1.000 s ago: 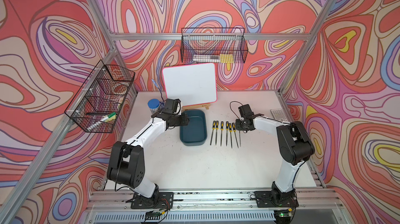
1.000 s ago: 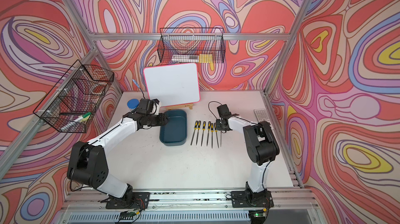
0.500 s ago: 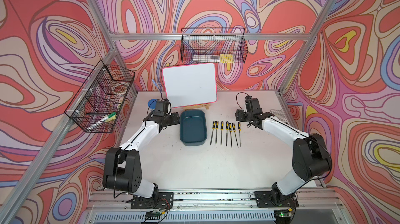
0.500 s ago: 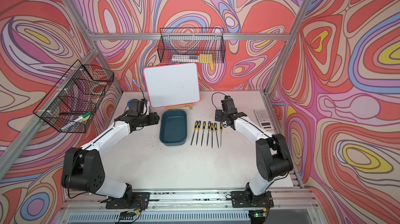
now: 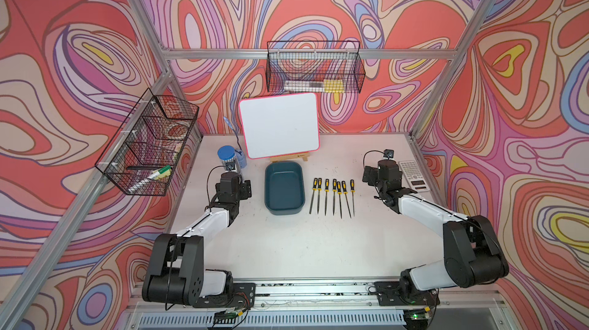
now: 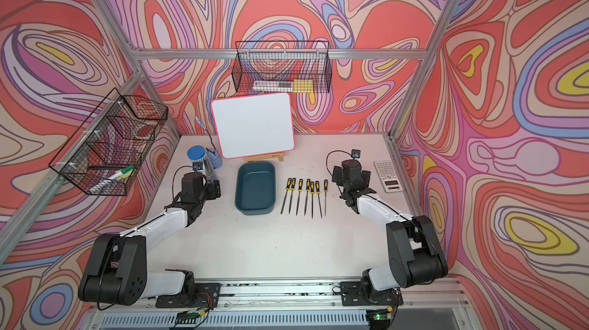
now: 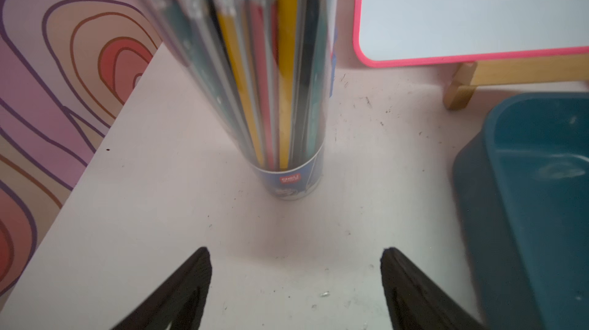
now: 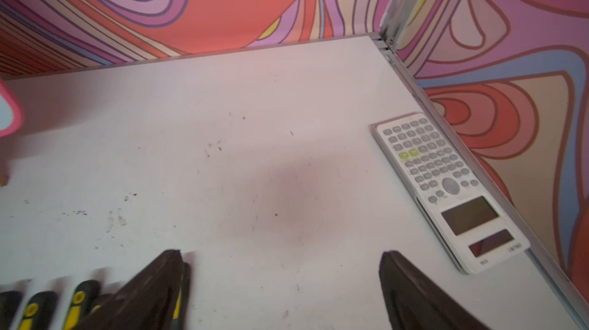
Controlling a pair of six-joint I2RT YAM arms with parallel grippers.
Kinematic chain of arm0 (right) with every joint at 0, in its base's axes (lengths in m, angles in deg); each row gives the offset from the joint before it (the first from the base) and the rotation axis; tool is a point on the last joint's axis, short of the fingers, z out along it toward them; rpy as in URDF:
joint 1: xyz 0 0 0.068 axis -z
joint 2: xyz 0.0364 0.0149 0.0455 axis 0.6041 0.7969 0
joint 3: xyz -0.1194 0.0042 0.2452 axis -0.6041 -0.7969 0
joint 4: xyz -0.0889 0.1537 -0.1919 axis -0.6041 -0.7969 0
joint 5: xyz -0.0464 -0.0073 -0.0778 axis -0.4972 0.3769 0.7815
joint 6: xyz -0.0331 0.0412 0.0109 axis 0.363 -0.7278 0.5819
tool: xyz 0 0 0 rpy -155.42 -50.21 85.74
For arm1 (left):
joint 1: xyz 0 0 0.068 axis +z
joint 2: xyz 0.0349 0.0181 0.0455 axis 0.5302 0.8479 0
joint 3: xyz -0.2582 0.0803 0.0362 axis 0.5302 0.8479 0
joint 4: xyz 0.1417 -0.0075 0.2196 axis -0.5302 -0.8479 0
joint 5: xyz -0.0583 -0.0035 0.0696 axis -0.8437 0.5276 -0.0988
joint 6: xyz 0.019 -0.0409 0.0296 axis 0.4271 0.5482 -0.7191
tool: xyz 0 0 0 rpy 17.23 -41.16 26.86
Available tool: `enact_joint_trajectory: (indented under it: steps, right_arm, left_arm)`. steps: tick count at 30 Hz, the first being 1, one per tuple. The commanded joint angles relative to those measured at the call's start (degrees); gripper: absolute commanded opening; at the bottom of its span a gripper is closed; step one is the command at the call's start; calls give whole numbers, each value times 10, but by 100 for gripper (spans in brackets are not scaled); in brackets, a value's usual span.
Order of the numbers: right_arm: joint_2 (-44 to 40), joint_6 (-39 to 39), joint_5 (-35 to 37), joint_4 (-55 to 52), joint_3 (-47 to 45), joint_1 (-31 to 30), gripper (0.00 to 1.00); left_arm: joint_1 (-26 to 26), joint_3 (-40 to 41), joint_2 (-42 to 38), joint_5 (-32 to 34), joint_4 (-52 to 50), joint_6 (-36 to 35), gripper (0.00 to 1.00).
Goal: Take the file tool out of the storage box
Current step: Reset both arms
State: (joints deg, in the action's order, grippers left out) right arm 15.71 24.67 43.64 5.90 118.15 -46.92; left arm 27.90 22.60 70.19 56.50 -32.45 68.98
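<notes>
— Where are the file tools [image 5: 334, 197]?
— Seven lie in a row on the table [image 5: 287, 248], just beside the storage box [image 5: 283, 189], outside it.
— Does anything hold them?
— No. The left gripper [image 7: 295, 250] is wide open near the storage box. The right gripper [image 8: 281, 252] is wide open past the file tools.

White table [image 5: 287, 248], teal storage box [image 5: 283, 191], seven files [image 5: 334, 191] in a row, calculator [image 5: 412, 176], whiteboard easel [image 5: 279, 129], pencil tube [image 5: 227, 154]

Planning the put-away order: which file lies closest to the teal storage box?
The file at the row's end beside the storage box; the six others lie farther off, toward the calculator.
</notes>
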Motion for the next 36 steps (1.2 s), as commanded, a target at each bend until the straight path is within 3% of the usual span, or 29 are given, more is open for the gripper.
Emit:
enact_joint_trajectory:
  steps: [1,5,12,14,19,20,36]
  right_arm:
    - [-12,9,29,62,-8,30,98]
    - [-6,34,17,138,-48,52,98]
    - [35,71,-54,281,-95,70,98]
    - [67,76,-66,316,-103,70,98]
    - [135,89,-96,495,-168,70,98]
    - [135,94,-102,499,-172,70,98]
    - [134,93,-121,466,-158,71,98]
  left_arm:
    - [6,17,18,57,130,-39,88]
    - [9,64,67,22,246,-38,88]
    - [8,107,89,-4,336,-43,89]
    - [8,142,109,0,432,-51,91]
    - [6,139,101,-7,414,-51,93]
    - [6,129,93,-8,379,-49,100]
    - [6,112,104,-7,366,-51,99]
